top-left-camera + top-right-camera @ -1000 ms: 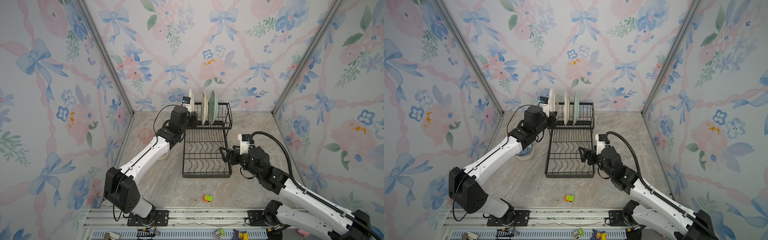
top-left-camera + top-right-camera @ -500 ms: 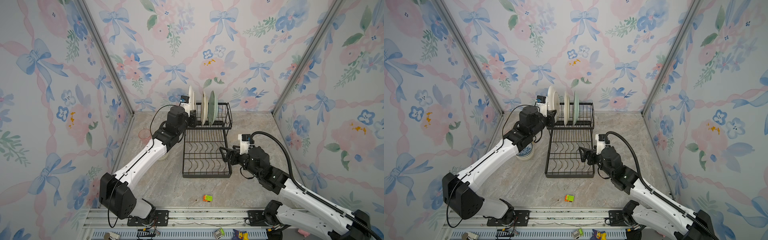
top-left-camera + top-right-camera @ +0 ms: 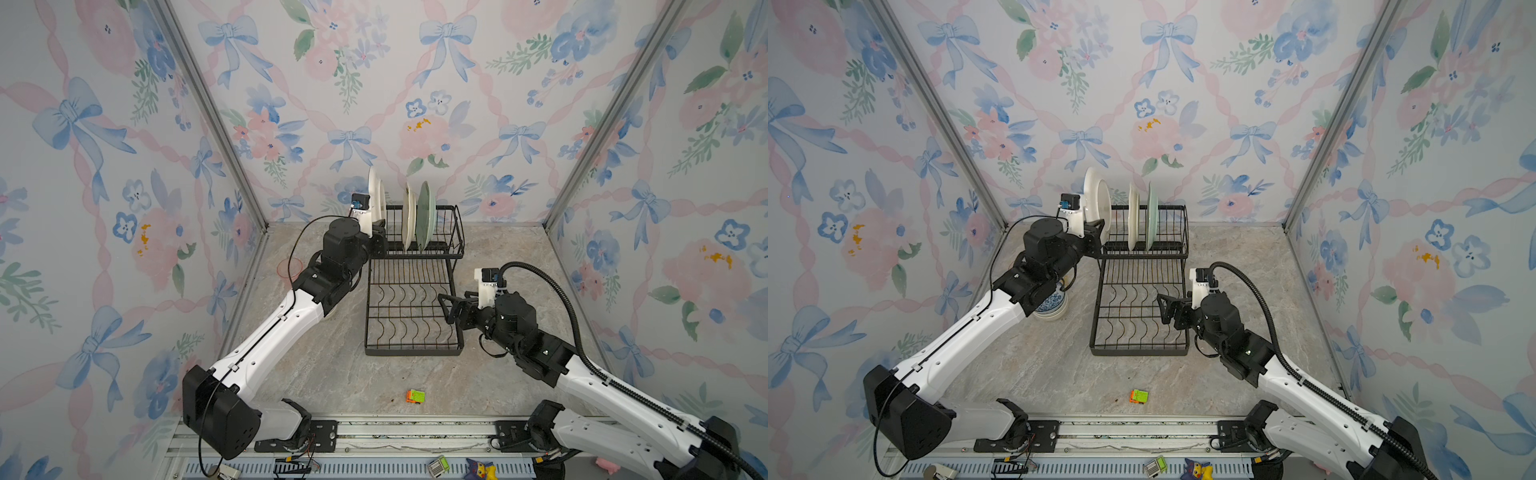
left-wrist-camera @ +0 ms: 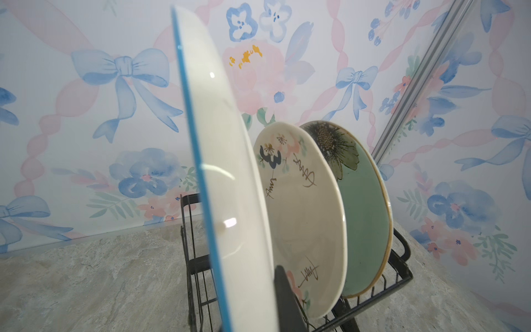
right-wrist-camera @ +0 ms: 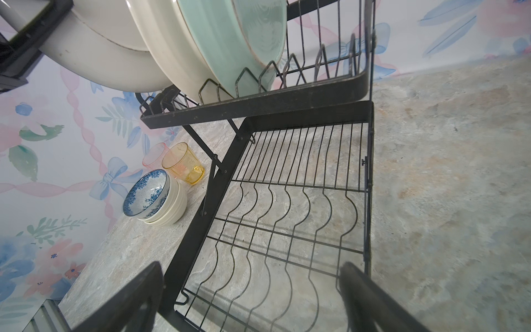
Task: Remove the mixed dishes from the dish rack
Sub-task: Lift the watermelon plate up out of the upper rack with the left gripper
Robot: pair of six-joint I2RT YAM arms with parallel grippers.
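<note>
My left gripper (image 3: 377, 233) (image 3: 1099, 232) is shut on the lower edge of a white plate (image 3: 375, 193) (image 3: 1096, 199) with a blue rim (image 4: 224, 172), held upright above the left end of the black wire dish rack (image 3: 413, 352) (image 3: 1138, 352). One dark finger (image 4: 284, 290) shows against the plate's face. A cream plate (image 3: 409, 216) (image 4: 301, 215) and a pale green plate (image 3: 426, 216) (image 4: 365, 215) stand in the raised basket (image 5: 258, 106). My right gripper (image 3: 446, 309) (image 5: 251, 270) hangs open over the bare lower tray's right side.
Left of the rack, a blue-patterned bowl (image 5: 146, 192) (image 3: 1052, 301) sits nested in a white bowl (image 5: 172, 207), beside an amber tumbler (image 5: 184, 163) and a pink tumbler (image 5: 153, 156) (image 3: 289, 268). A small orange-green block (image 3: 415, 396) lies near the front rail.
The left gripper has raised the white plate a little higher out of the rack's left end. The right arm has not moved.
</note>
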